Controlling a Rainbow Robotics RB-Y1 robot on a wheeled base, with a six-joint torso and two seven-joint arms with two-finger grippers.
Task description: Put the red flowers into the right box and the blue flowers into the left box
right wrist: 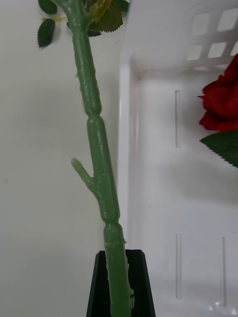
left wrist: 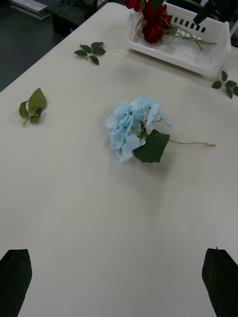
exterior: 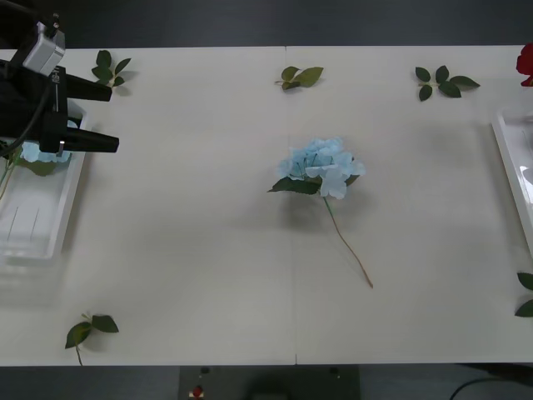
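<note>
Pale-blue petals mark the one hydrangea [exterior: 321,167] left loose on the table [exterior: 191,250], lying near the middle; its long axis runs from the bloom at about 11 o'clock to the stem tip at about 5 o'clock in the front view, head pointing up and left. Another blue head [exterior: 37,152] already sits in the left box [exterior: 50,225] at 9 o'clock, partly hidden by the left gripper [exterior: 104,117], which hangs over that box's far end with its black fingers spread wide and empty. Red roses [left wrist: 152,27] lie in the right box [left wrist: 198,62] at the far side of the left wrist view. The right gripper [right wrist: 119,285] is pinched shut on a rose stem [right wrist: 99,163], which runs lengthwise away from the fingers along the box's near rim, leaves at its far end; a red bloom [right wrist: 223,104] rests inside the box beside it. My judgement: the sorting is mostly done, with this held rose to release into the right box and the loose hydrangea yet to go into the left; how many flowers each box holds I cannot tell
</note>
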